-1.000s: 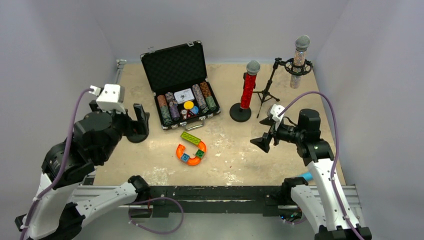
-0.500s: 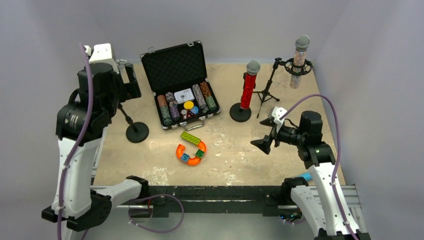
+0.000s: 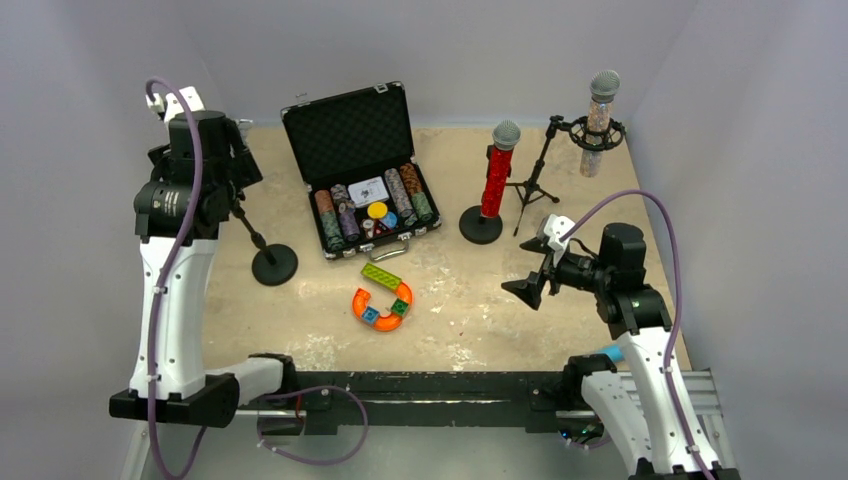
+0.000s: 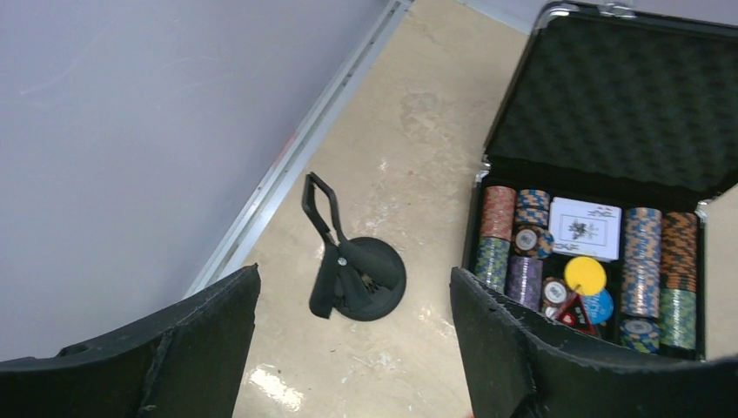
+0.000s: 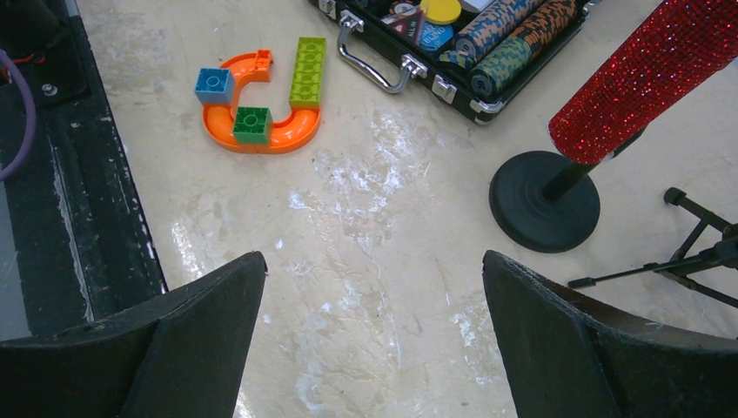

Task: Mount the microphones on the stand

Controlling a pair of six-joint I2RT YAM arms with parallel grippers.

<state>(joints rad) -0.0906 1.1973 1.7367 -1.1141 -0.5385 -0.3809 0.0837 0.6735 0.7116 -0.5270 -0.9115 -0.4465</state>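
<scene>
This looks like a robotics lab test cell, not anyone's home. A scuffed beige table [image 3: 450,300] is boxed in by plain pale walls [image 3: 450,50]. On it sits an open poker-chip case [image 3: 350,130]. Well in front of the case a black mounting rail [image 3: 420,385] carries two white robot arms [image 3: 170,290] trailing purple cables [image 3: 673,280]. Toy blocks [image 3: 381,296] lie just before the case, and a red glitter microphone [image 3: 495,182] stands to its right.

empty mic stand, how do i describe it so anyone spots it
Find the open black chip case at the back. Left of it is the empty stand on a round black base. The stands right of the case hold the red microphone and silver microphone; this one holds nothing.
</scene>
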